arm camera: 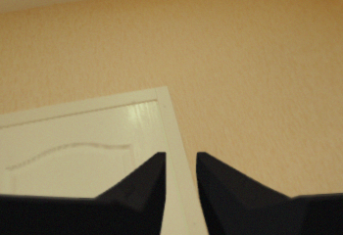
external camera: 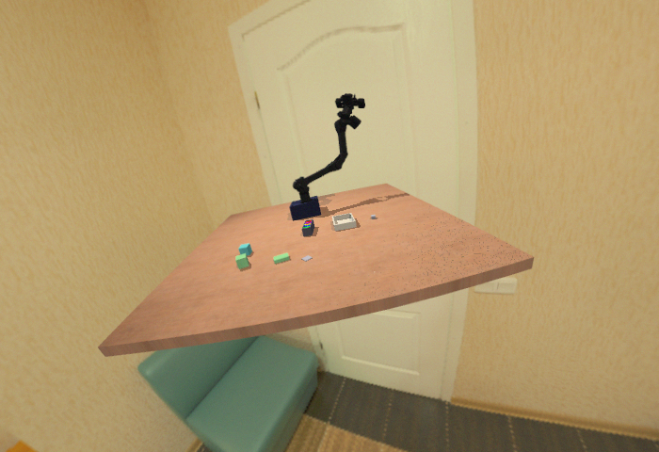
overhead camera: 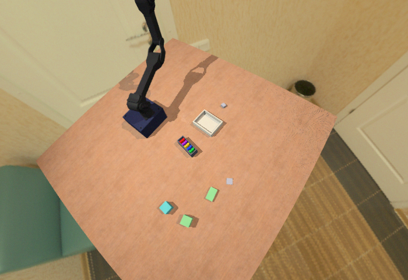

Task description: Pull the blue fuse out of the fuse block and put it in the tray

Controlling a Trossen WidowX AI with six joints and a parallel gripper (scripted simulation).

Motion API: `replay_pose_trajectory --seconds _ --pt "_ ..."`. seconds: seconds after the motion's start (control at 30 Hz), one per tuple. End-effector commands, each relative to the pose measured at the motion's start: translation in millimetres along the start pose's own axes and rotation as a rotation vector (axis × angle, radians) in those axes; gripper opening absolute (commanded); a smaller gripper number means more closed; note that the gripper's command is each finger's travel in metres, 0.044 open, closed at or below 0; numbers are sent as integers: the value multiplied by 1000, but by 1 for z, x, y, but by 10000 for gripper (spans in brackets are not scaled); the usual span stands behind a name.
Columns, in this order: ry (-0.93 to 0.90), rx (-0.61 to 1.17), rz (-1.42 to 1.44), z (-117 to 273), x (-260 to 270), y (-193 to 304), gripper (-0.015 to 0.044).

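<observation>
The blue fuse (overhead camera: 189,147) sits in the dark fuse block (overhead camera: 192,155) (external camera: 307,232), between the yellow fuse (overhead camera: 186,145) and the green fuse (overhead camera: 192,150). The red fuse (overhead camera: 182,140) and purple fuse (overhead camera: 184,142) are in the same row. The white tray (overhead camera: 208,123) (external camera: 345,226) stands beside the block and is empty. My gripper (arm camera: 180,161) has a narrow gap between its fingertips, with nothing in it. It is raised high above the table, far from the block and tray, and lies outside the top view. The wrist view shows only wall and door beyond the fingers.
A cyan block (overhead camera: 165,207) (external camera: 244,249), a green cube (overhead camera: 186,220) (external camera: 242,261) and a flat green block (overhead camera: 211,193) (external camera: 281,257) lie away from the fuse block. A grey square (overhead camera: 229,181) lies near them. A small grey cube (overhead camera: 223,105) (external camera: 373,217) is beyond the tray.
</observation>
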State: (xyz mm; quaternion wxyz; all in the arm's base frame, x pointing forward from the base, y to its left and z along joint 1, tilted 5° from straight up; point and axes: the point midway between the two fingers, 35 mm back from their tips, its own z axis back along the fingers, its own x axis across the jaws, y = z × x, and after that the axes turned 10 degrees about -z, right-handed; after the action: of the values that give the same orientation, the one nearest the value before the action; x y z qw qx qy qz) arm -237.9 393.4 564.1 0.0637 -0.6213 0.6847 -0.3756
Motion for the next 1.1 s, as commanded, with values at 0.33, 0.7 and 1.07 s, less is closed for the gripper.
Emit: replay_pose_trajectory --seconds 0.33,0.7,1.07 --pt "-479 -277 -128 39 218 -103 69" --pt "-886 -491 -220 151 344 -185 69" --pt "-1215 -677 -435 269 396 -255 69"
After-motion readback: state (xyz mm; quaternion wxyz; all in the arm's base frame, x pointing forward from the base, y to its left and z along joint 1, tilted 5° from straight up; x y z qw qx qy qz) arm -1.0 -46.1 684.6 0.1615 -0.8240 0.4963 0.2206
